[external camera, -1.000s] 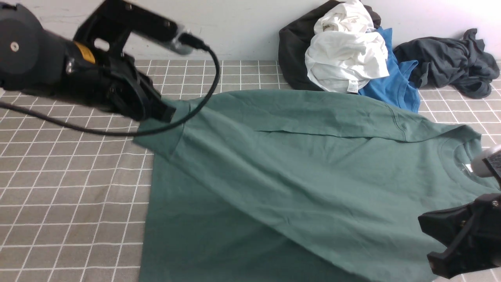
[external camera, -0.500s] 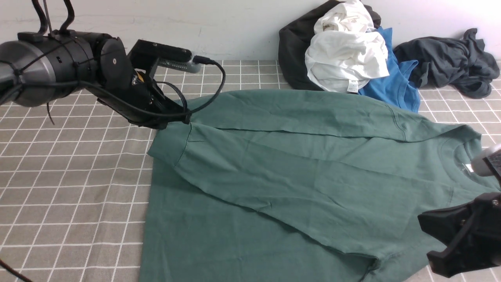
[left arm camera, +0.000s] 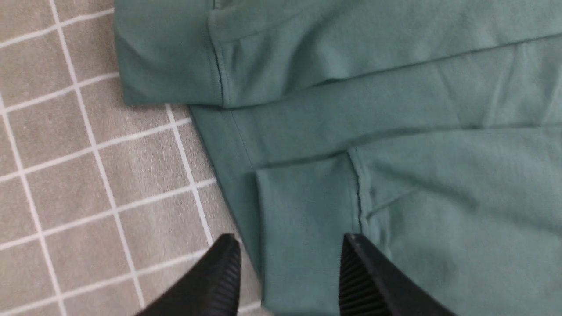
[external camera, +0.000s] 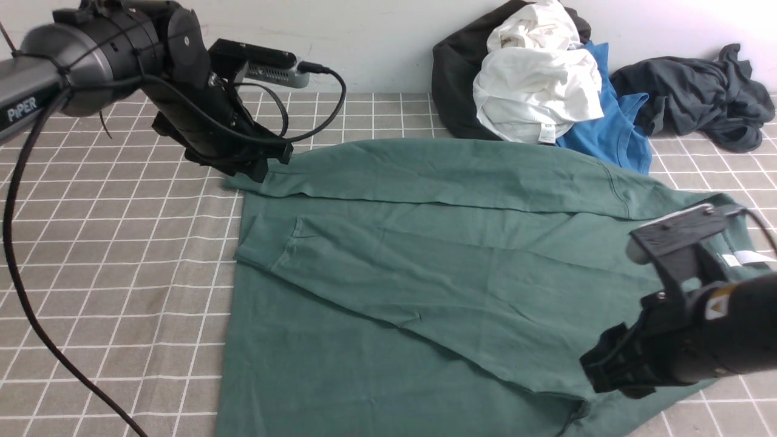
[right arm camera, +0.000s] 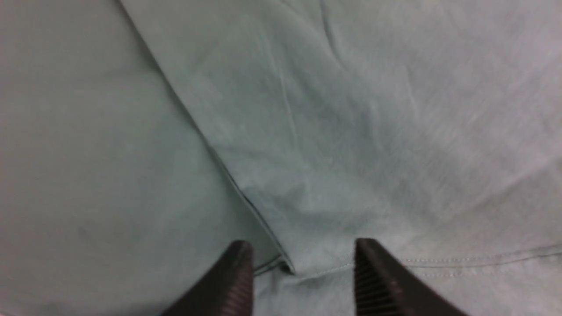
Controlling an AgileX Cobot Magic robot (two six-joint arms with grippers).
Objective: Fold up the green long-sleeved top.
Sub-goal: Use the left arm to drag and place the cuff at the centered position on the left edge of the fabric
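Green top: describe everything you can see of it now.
The green top is dark teal, cotton-looking and softly creased. It lies spread flat on the checked cloth, hem toward the robot's left, white neck label toward its right. Both long sleeves are folded across the body, cuffs near the hem. Its far edge meets the blue shirt. The left gripper and right gripper hover open over it, gripping nothing; contact unclear.

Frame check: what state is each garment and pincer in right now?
green long-sleeved top: lying flat, both sleeves folded across the body.
left pincer: open, empty, above the top.
right pincer: open, empty, above the top.
white garment: crumpled.
blue T-shirt: crumpled, partly covered.
dark grey garment: crumpled.
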